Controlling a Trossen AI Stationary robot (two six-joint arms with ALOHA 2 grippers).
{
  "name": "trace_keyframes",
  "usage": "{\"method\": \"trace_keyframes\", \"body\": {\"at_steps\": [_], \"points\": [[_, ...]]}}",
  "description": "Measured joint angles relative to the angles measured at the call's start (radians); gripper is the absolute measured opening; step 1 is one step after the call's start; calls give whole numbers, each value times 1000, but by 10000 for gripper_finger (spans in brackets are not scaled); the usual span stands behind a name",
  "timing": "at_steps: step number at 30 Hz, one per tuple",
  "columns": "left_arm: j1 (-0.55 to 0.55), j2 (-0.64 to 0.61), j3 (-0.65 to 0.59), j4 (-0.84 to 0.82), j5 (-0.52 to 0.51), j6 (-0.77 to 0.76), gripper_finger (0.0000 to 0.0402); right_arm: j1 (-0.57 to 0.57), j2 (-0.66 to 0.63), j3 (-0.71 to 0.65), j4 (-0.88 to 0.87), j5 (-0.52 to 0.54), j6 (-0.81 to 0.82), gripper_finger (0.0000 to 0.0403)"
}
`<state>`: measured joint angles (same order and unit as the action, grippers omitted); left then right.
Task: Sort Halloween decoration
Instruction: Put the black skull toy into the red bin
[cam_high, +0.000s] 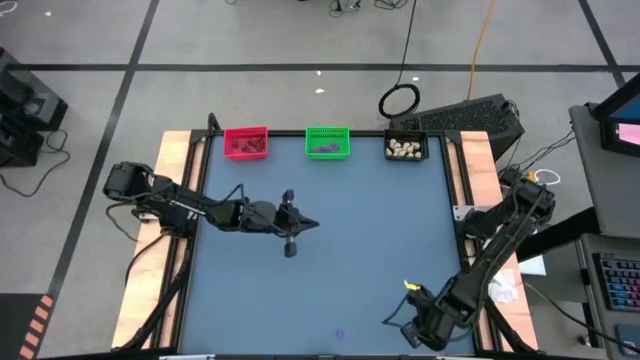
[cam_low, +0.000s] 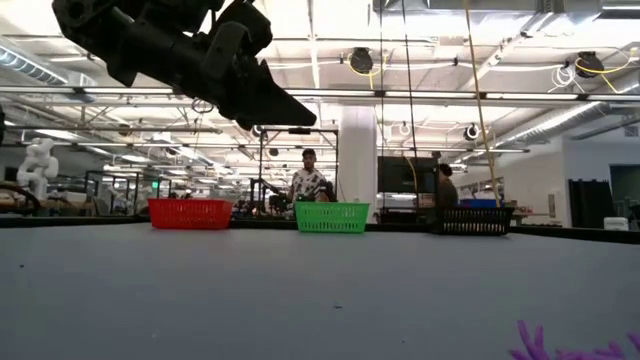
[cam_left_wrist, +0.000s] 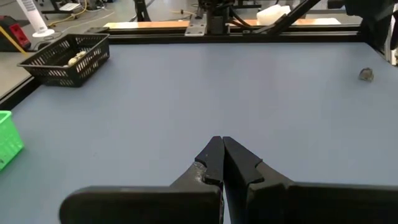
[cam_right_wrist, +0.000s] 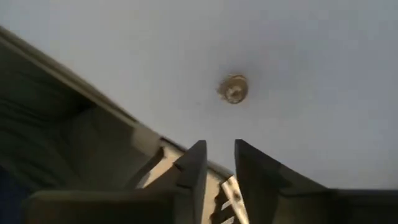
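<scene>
My left gripper (cam_high: 310, 222) hangs shut over the middle of the table, holding nothing; its closed fingers (cam_left_wrist: 219, 149) show in the left wrist view. Near the table's near right corner my right gripper (cam_high: 392, 322) points steeply down. Its fingertips (cam_right_wrist: 217, 155) stand slightly apart, empty. Just ahead of them a small round pale-grey trinket (cam_right_wrist: 233, 88) lies on the table. A small grey lump (cam_left_wrist: 366, 74) lies on the table towards its right side. By the near edge a flat purple bit (cam_high: 338, 335) lies on the table, purple bit (cam_low: 530, 345).
Three bins stand along the far edge: red (cam_high: 246, 142), green (cam_high: 327, 142) and black (cam_high: 406, 147), the black one holding cream-white lumps. The table's edge (cam_right_wrist: 93, 106) runs close beside my right gripper. People stand in the room beyond the table.
</scene>
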<state>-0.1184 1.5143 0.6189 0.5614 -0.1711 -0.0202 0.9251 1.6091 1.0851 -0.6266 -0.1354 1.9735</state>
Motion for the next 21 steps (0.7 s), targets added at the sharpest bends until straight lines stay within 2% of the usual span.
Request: {"method": "trace_keyframes", "body": {"at_steps": [2,6,10,17,21], "points": [[0,0,0,-5,0,2,0,14,24,0,0,1,-14,87],[0,0,0,2,0,9,0,20,69,0,1,3,-158,114],[5,0,0,9,0,24,0,20,89,0,2,34,-268,127],[14,0,0,9,0,30,0,3,88,0,-24,102,-335,109],[22,0,0,7,0,30,0,-9,98,0,-30,79,-389,94]]}}
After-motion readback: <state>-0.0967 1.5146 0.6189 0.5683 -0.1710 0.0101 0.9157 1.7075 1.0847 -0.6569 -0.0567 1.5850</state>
